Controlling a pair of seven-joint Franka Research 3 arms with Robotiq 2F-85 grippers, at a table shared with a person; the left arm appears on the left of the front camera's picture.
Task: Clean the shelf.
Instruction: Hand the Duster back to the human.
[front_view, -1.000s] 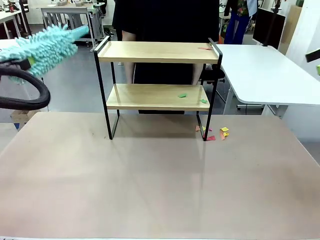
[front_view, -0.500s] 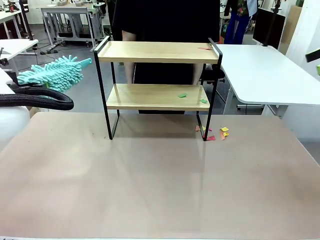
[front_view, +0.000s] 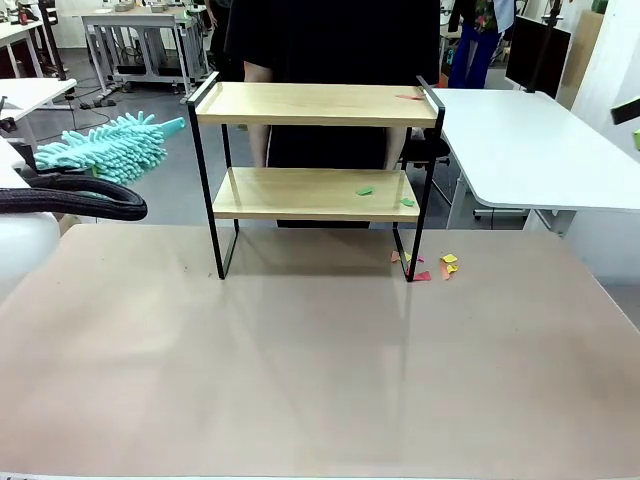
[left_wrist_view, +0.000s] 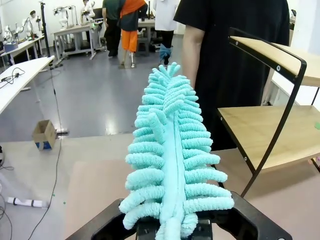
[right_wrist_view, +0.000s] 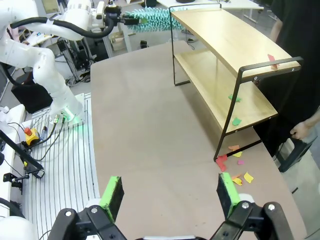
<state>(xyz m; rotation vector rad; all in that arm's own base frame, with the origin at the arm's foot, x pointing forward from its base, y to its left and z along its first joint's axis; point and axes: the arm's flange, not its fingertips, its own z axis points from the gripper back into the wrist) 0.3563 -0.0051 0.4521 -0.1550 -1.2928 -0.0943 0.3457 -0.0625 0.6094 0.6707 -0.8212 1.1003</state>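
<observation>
The shelf (front_view: 315, 170) is standing as the one obstacle on the table (front_view: 300, 370). In front of it the tabletop is lying open. Its black frame is closing both ends, leaving both boards open from the front. Paper scraps (front_view: 432, 266) are lying by its right legs, and a person (front_view: 330, 40) is blocking the space behind it.

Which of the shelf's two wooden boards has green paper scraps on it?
The lower light wooden board of the black-framed shelf: two green paper scraps lie near its right end. The upper board carries a single red scrap.

Soft chenille against wood and metal

My fingers (left_wrist_view: 175, 231) carry a fluffy turquoise cloth duster (left_wrist_view: 172, 165); the shelf (front_view: 315, 170) has pale matt wooden boards in thin black metal; the worktop (front_view: 320, 370) looks smooth, matt beige.
</observation>
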